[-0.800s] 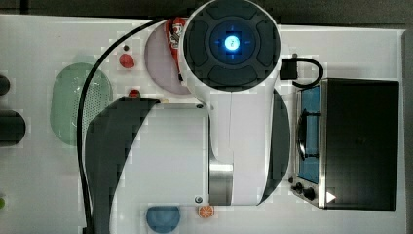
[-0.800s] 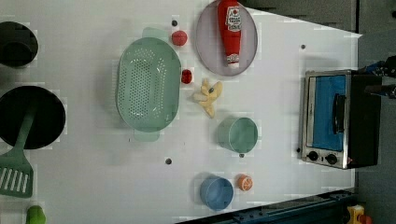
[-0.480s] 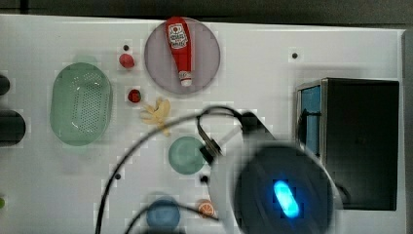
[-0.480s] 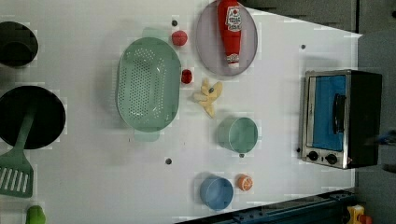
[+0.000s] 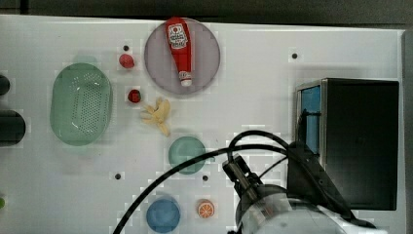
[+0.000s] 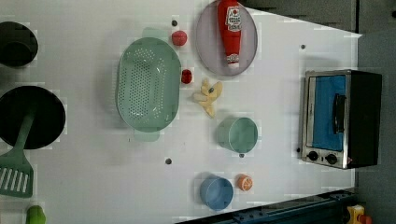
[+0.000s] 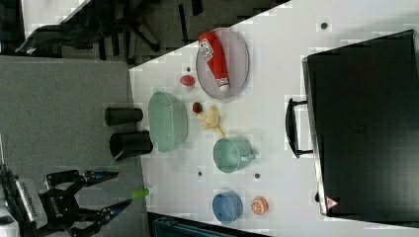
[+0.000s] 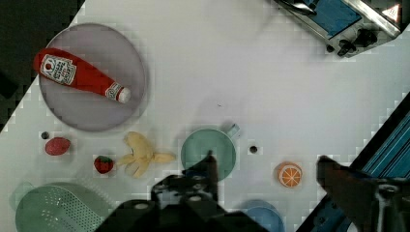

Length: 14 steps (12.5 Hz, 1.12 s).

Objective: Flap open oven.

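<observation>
The oven [image 5: 360, 141] stands at the top view's right edge, a black box with a silver front frame. Its blue glass door [image 6: 327, 112] is shut, with the dark bar handle [image 6: 338, 113] across it and black knobs [image 6: 322, 157] beside the glass. The right view shows the oven [image 7: 365, 123] from above, the handle [image 7: 291, 128] sticking out. My arm [image 5: 287, 209] hangs over the table at the top view's bottom right, overlapping the oven's corner. In the wrist view my gripper [image 8: 270, 176] is open, high above the table, nothing between its fingers [image 8: 208, 169], with the oven [image 8: 338, 14] far off.
A green mug [image 5: 187, 154], a blue bowl [image 5: 163, 214] and an orange slice [image 5: 206, 209] lie near the arm. A grey plate [image 5: 204, 68] carries a ketchup bottle [image 5: 179, 48]. A green colander [image 5: 80, 109], a banana [image 5: 158, 114] and black pots [image 6: 30, 116] sit further away.
In the top view my arm has swung from the middle of the table down to the bottom right beside the oven. The oven door has stayed shut.
</observation>
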Available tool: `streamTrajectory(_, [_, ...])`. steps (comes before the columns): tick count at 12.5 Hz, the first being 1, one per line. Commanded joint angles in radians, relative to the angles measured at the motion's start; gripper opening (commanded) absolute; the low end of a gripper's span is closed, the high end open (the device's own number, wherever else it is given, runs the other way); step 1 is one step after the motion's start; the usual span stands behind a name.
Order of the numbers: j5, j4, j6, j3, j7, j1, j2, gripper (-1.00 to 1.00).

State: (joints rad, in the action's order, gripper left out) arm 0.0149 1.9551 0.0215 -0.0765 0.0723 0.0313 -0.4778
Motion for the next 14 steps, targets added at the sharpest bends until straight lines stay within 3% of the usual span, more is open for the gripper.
streamTrajectory(1, [-0.007, 0.029, 0.002, 0.011, 0.051, -0.011, 0.066, -0.09])
streamTrajectory(3, [-0.006, 0.034, 0.003, 0.001, 0.051, -0.009, 0.068, -0.55])
streamTrajectory(4, [-0.004, 0.038, 0.002, -0.008, 0.049, -0.007, 0.07, -0.65])
streamTrajectory(8, [0.019, 0.075, -0.015, -0.084, -0.242, -0.003, 0.078, -0.65])
streamTrajectory(14, [0.182, 0.126, -0.182, -0.214, -0.76, 0.006, 0.139, -0.65])
